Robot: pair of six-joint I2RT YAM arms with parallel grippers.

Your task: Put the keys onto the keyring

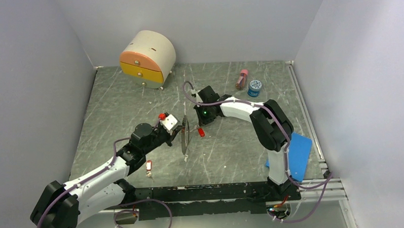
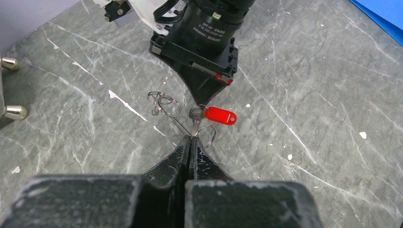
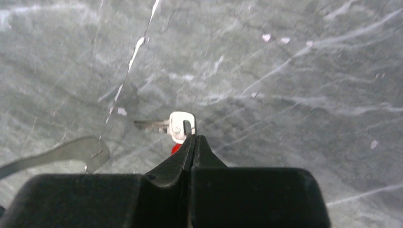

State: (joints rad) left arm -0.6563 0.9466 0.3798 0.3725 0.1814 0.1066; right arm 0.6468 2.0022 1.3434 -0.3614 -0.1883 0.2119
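My left gripper (image 1: 178,131) is shut on the keyring (image 1: 185,137), a thin dark wire hoop held upright and seen edge-on. In the left wrist view the closed fingertips (image 2: 184,145) pinch its wire (image 2: 178,124), with small split rings (image 2: 164,102) just beyond. My right gripper (image 1: 200,123) is shut on a key with a red tag (image 1: 201,132), right beside the hoop. That key (image 2: 196,114) and its tag (image 2: 221,115) lie on the table at the right gripper (image 2: 202,102). In the right wrist view the key (image 3: 179,126) sticks out past the shut gripper (image 3: 192,137). Another red-tagged key (image 1: 149,168) lies on the table near the left arm.
A round-topped drawer box (image 1: 147,59) stands at the back left. A pink bottle (image 1: 242,79) and a blue-lidded jar (image 1: 255,87) stand at the back right. A blue sheet (image 1: 297,150) lies at the right edge. Grey walls close in three sides.
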